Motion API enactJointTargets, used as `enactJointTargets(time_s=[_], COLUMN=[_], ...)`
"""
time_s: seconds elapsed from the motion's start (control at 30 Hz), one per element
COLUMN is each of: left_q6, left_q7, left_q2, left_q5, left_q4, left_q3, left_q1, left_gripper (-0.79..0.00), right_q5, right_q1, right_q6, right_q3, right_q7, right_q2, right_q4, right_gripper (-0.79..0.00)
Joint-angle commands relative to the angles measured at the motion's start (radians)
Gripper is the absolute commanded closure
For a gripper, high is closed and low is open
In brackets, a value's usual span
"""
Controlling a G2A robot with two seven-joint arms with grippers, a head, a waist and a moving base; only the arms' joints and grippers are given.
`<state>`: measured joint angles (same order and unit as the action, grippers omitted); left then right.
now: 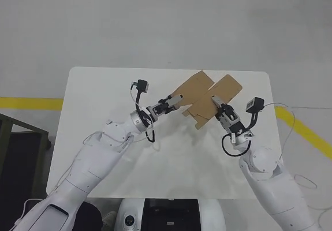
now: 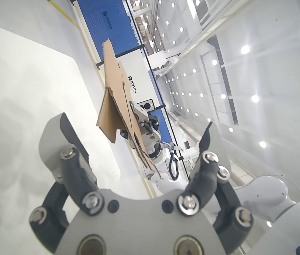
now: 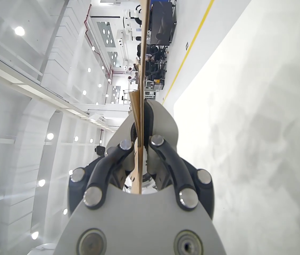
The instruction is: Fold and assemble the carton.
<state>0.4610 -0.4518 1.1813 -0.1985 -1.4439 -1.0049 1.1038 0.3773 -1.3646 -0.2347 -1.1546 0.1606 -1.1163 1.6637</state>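
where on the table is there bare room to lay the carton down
Bare table at the far left corner, beside the left hand, and in the near middle between the two arms. Crowded at the far right: the right hand grips the carton there, the open left hand close beside it.

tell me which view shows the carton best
Top view: the carton shows nearly its whole outline and flaps, face-on. Left wrist view shows it obliquely, farther off. Right wrist view shows it edge-on, clamped in the right end effector.
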Motion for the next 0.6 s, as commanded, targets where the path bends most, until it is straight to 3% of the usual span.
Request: enactJointTargets(time_s=[0.0, 0.07, 0.13, 0.57], left_q6=[-0.003, -0.004, -0.006, -0.01], left_q7=[0.009, 0.013, 0.015, 0.013], left_q2=[0.003, 0.006, 0.009, 0.021], left_q5=[0.004, 0.004, 0.008, 0.006], left_q4=[0.008, 0.014, 0.02, 0.033], left_q3=[0.003, 0.006, 0.008, 0.003], left_q1=[-0.004, -0.008, -0.011, -0.013], left_gripper=[-0.563, -0.453, -0.391, -0.265], right_q5=[-0.002, -0.005, -0.01, -0.036], right_q1=[0.0, 0.0, 0.0, 0.002], right_q6=[0.002, 0.001, 0.003, 0.023], right_q3=[0.0, -0.001, -0.001, -0.008], right_q7=[0.002, 0.002, 0.002, 0.002], right_q2=[-0.002, -0.004, -0.007, -0.021], right_q4=[-0.001, -0.001, -0.003, 0.002], right_gripper=[0.0, 0.0, 0.0, 0.0])
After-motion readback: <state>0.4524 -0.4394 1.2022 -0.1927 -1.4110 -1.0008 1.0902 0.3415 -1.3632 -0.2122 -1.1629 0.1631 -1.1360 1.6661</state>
